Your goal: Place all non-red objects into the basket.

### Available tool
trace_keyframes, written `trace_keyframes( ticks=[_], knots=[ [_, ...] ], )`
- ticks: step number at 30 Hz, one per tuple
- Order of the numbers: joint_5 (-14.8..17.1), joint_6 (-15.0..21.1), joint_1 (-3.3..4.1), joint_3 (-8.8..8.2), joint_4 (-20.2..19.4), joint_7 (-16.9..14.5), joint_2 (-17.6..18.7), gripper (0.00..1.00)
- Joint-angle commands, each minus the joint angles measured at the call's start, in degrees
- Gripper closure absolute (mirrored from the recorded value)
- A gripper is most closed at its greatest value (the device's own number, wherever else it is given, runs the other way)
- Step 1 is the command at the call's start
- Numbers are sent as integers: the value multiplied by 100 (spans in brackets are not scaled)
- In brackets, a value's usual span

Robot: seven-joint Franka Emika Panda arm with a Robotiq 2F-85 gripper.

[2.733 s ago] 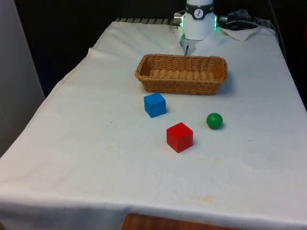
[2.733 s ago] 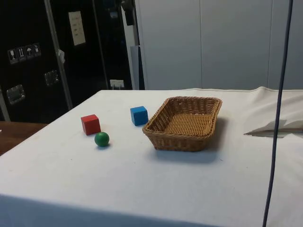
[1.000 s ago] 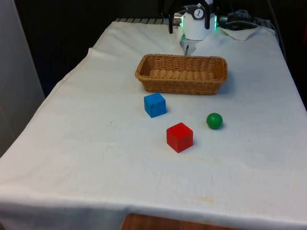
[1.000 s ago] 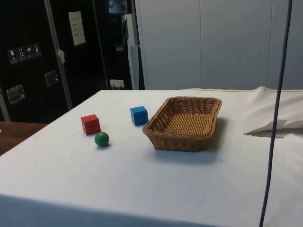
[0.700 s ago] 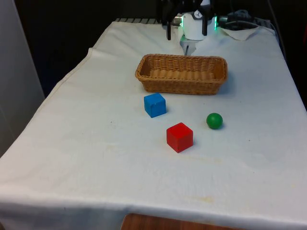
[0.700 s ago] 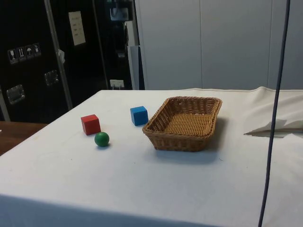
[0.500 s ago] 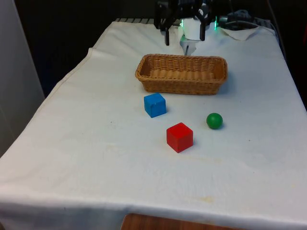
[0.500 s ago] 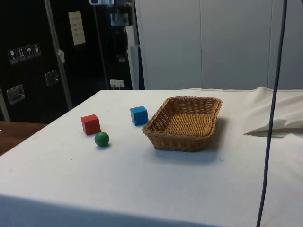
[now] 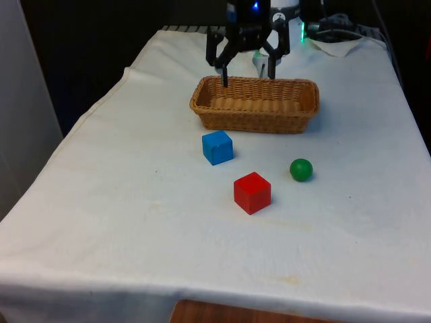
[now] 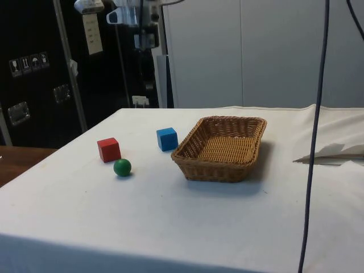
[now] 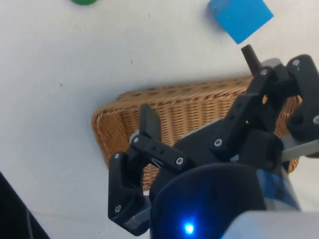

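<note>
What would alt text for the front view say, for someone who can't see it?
An open black gripper hangs above the far rim of an empty wicker basket. Nearer on the white cloth sit a blue cube, red cube and green ball.

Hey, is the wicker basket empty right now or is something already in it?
Empty. The side view shows the basket with a bare woven bottom, while the blue cube and green ball sit on the cloth outside it.

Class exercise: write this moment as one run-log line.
gripper: open, above basket | basket: empty | blue cube, green ball, red cube: on cloth
</note>
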Motion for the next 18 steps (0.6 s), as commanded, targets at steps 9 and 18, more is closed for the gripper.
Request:
trace_keyframes(
  ticks=[9,18],
  knots=[
    [126,264,-52,-34,-52,-453,206,0],
    [229,493,-69,-34,-155,-688,315,0]
  ],
)
